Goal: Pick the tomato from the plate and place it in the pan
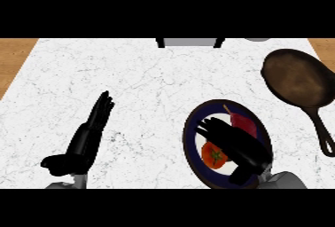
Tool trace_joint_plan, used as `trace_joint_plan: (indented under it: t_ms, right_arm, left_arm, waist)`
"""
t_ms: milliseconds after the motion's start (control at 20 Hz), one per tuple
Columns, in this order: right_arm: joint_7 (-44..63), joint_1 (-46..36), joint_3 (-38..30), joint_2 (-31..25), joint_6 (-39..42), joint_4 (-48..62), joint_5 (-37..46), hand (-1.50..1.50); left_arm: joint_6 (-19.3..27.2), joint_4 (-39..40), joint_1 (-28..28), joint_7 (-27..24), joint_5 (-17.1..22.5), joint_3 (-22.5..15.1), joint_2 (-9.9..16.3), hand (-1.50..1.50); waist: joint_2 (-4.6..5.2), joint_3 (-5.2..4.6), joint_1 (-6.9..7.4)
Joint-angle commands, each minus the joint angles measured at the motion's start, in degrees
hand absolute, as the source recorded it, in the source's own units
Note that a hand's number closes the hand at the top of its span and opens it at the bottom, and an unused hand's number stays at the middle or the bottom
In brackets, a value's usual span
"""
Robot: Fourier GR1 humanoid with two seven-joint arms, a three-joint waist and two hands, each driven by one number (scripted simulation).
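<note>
Fingers (pixel 211 126) of the right hand (pixel 237 148) extend fairly straight toward 11 o'clock above the plate (pixel 191 141); they hold nothing, and no curl round any item is evident. Thumb position beneath the palm cannot be told.

Tomato (pixel 215 156) lies on the plate's 6 o'clock half, just at the hand's 9 o'clock edge, partly covered by it. Contact between hand and tomato cannot be confirmed. A dark red item (pixel 243 123), identity unclear, lies on the plate's 1 o'clock side, also partly under the hand.

Pan (pixel 297 77) sits well apart at 1 o'clock from the plate, handle trailing toward 5 o'clock, bowl unoccupied.

Left hand (pixel 91 133) rests on the counter (pixel 131 75) at 9 o'clock from the plate, fingers straight, idle.

Assessment: pick step not yet completed. Risks noted:
- Hand sits offset to the tomato's 3 o'clock side; closing from here may nudge the round fruit, rolling it toward the rim.
- Fingers may close on the red item instead.
- Pressing down could shift the plate.
</note>
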Motion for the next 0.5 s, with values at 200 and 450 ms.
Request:
trace_joint_plan:
  t_ms: [200,450]
  right_arm:
    - [-2.03,-4.75,-1.78,5.15,-4.79,15.20,5.42,-1.50]
    - [-2.85,-6.90,2.48,3.71,-2.98,14.83,11.53,1.50]
  left_arm:
    - [-0.72,4.11,-2.73,-0.57,-2.46,2.06,-2.78,0.00]
    - [-1.31,0.18,1.90,-1.20,-3.52,-0.21,-3.50,0.00]
  waist:
    - [0.09,0.01,0.06]
    - [0.02,0.00,0.26]
